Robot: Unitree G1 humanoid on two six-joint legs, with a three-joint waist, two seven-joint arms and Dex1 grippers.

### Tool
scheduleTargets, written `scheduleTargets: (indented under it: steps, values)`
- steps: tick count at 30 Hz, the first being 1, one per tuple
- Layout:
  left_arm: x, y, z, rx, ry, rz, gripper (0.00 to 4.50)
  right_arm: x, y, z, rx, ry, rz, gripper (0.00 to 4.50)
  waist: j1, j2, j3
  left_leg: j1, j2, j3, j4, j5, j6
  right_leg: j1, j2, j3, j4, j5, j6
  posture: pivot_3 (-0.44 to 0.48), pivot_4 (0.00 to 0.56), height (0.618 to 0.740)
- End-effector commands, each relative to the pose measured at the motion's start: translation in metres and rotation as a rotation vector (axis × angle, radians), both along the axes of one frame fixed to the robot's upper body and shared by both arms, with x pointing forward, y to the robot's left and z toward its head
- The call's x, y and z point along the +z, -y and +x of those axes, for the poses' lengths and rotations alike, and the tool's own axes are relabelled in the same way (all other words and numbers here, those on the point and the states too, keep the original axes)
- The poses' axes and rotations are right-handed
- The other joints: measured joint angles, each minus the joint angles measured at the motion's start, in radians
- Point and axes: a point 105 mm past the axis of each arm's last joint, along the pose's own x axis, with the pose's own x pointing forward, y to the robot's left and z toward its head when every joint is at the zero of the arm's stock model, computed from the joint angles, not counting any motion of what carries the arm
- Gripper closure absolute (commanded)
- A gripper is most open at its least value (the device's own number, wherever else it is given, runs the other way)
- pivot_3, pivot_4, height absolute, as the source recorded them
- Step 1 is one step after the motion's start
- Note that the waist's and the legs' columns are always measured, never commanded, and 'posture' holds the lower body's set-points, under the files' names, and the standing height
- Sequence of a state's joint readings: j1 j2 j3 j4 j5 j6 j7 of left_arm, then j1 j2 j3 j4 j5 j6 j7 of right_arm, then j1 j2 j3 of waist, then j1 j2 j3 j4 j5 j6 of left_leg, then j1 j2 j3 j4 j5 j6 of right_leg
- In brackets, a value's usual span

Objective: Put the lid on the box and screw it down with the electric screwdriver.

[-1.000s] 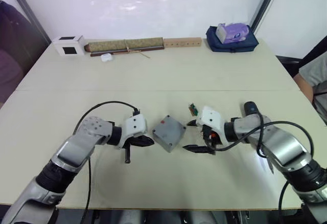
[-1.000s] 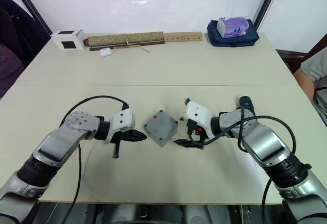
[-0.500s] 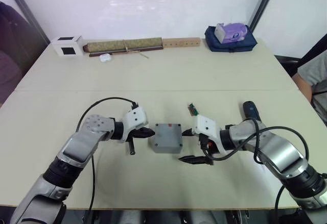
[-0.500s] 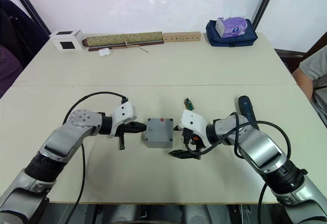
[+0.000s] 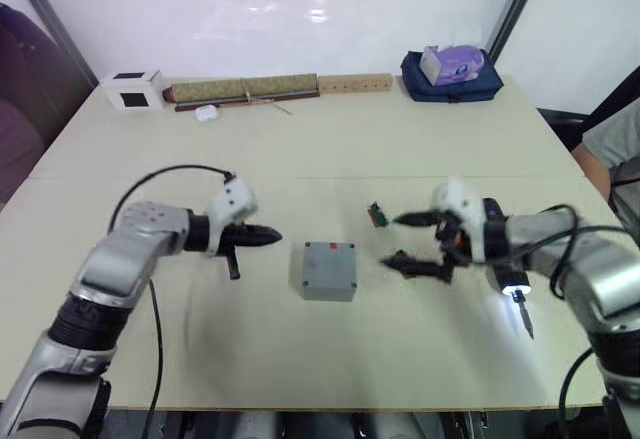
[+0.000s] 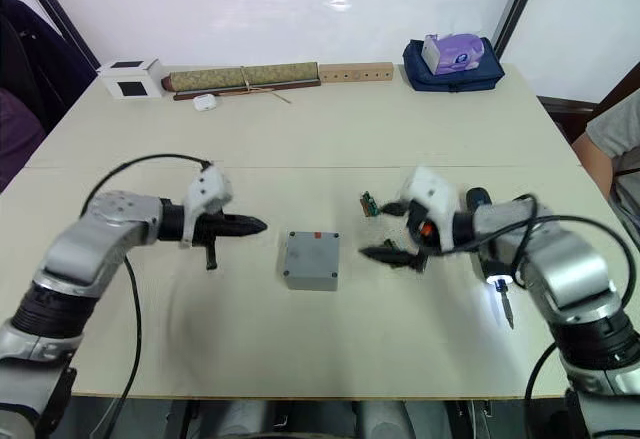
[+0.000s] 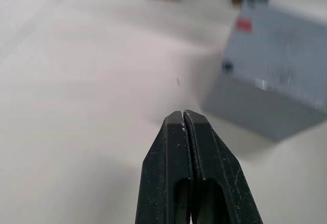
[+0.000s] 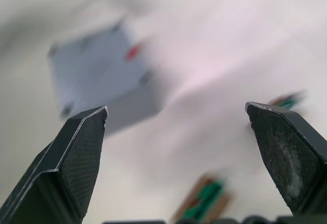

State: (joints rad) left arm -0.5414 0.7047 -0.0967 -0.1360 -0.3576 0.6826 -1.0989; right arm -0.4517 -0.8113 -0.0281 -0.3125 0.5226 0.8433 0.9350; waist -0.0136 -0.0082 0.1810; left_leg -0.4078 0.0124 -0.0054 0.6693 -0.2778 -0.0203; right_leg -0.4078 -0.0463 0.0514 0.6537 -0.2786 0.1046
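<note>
Both grippers had pulled back from box (image 5: pixel 329 270) since half a second earlier. Box sat closed, lid on, mid-table, nothing touching it. Left gripper (image 5: pixel 273 236) left of it, fingers pressed together, empty. Right gripper (image 5: pixel 398 241) right of it, jaws wide, empty. Electric screwdriver (image 5: pixel 506 265) lay under right forearm, tip lit. Green circuit board (image 5: pixel 377 214) near right gripper.

Left gripper (image 5: pixel 268 236) pinched closed, right gripper (image 5: pixel 403 240) spread wide (both arms reaching inward, low).
</note>
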Motion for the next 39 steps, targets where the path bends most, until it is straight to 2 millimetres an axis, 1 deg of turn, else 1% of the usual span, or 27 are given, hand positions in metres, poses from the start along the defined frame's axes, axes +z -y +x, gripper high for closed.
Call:
scheduleTargets:
  steps: [1, 3, 5, 7, 10, 11, 14, 18, 32, 35, 38, 39]
  values:
    - [0.024, 0.014, -0.001, -0.040, 0.028, -0.101, 4.50, 0.001, 0.008, 0.033, -0.152, 0.112, 0.047, 0.02, -0.001, 0.000, 0.000, 0.000, 0.000, 0.000, 0.000, 0.000, 0.000, 0.000, 0.000, 0.000, 0.000, 0.000, 0.000, 0.000, 0.150, 0.740]
    - [0.027, 0.020, -0.001, -0.050, 0.029, -0.119, 4.50, -0.009, 0.006, 0.044, -0.184, 0.141, 0.026, 0.02, -0.001, 0.000, 0.000, 0.000, -0.001, 0.001, 0.000, 0.000, 0.000, -0.001, 0.000, 0.000, 0.000, 0.000, 0.000, 0.000, 0.150, 0.740]
    - [0.024, 0.021, -0.001, -0.051, 0.032, -0.100, 4.50, -0.021, 0.004, 0.047, -0.175, 0.142, -0.005, 0.02, -0.001, 0.000, 0.000, -0.001, -0.001, 0.001, 0.000, 0.001, -0.001, -0.001, 0.000, 0.000, 0.000, 0.000, 0.000, 0.000, 0.150, 0.740]
    - [0.022, 0.021, -0.001, -0.043, 0.030, -0.102, 4.50, -0.032, 0.001, 0.053, -0.198, 0.138, 0.001, 0.02, -0.003, 0.000, 0.000, -0.001, -0.001, 0.001, 0.000, 0.001, -0.001, -0.002, 0.000, 0.001, 0.000, 0.000, 0.000, 0.000, 0.150, 0.740]
    - [0.021, 0.021, -0.003, -0.041, 0.031, -0.099, 4.50, -0.042, 0.000, 0.060, -0.231, 0.140, 0.019, 0.77, -0.005, 0.000, 0.000, 0.000, -0.001, 0.001, 0.000, 0.001, -0.002, -0.002, 0.000, 0.001, 0.001, 0.000, 0.000, 0.000, 0.150, 0.740]
    - [0.021, 0.021, -0.003, -0.041, 0.033, -0.097, 4.50, -0.043, 0.000, 0.062, -0.250, 0.150, 0.031, 1.12, -0.004, 0.000, 0.000, 0.000, -0.001, 0.001, 0.000, 0.001, -0.002, -0.002, 0.000, 0.001, 0.001, 0.000, 0.000, 0.000, 0.150, 0.740]
    - [0.019, 0.020, -0.004, -0.031, 0.028, -0.099, 4.50, -0.050, -0.002, 0.063, -0.263, 0.125, 0.076, 2.21, -0.003, 0.000, 0.000, 0.000, 0.000, 0.001, 0.000, 0.001, -0.002, -0.002, 0.000, 0.001, 0.001, 0.000, 0.000, 0.000, 0.150, 0.740]
    - [0.012, 0.020, -0.005, -0.028, 0.024, -0.080, 4.50, -0.058, -0.002, 0.064, -0.276, 0.128, 0.046, 2.21, -0.001, 0.000, 0.000, 0.000, -0.001, 0.001, 0.000, 0.001, -0.003, -0.001, 0.000, 0.001, 0.001, 0.000, 0.000, 0.000, 0.150, 0.740]
    - [0.000, 0.016, -0.001, -0.016, 0.019, -0.048, 4.50, -0.059, -0.001, 0.068, -0.302, 0.143, 0.042, 2.21, -0.004, 0.000, 0.000, 0.000, -0.001, 0.001, 0.000, 0.001, -0.003, -0.001, 0.000, 0.001, 0.001, 0.000, 0.000, 0.000, 0.150, 0.740]
    - [-0.001, 0.016, -0.002, -0.017, 0.018, -0.047, 4.50, -0.059, -0.001, 0.069, -0.304, 0.144, 0.041, 2.95, -0.004, 0.000, 0.000, 0.000, -0.001, 0.001, 0.000, 0.001, -0.003, -0.001, 0.000, 0.001, 0.001, 0.000, 0.000, 0.000, 0.150, 0.740]
    - [-0.001, 0.016, -0.002, -0.016, 0.019, -0.047, 4.50, -0.061, -0.001, 0.070, -0.301, 0.146, 0.036, 4.19, -0.004, 0.000, 0.000, 0.000, -0.001, 0.001, 0.000, 0.001, -0.003, -0.001, 0.000, 0.001, 0.001, 0.000, 0.000, 0.000, 0.150, 0.740]
    - [-0.001, 0.016, -0.002, -0.016, 0.019, -0.047, 4.50, -0.061, -0.001, 0.070, -0.302, 0.147, 0.036, 4.37, -0.004, 0.000, 0.000, 0.000, -0.001, 0.001, 0.000, 0.001, -0.003, -0.001, 0.000, 0.001, 0.001, 0.000, 0.000, 0.000, 0.150, 0.740]
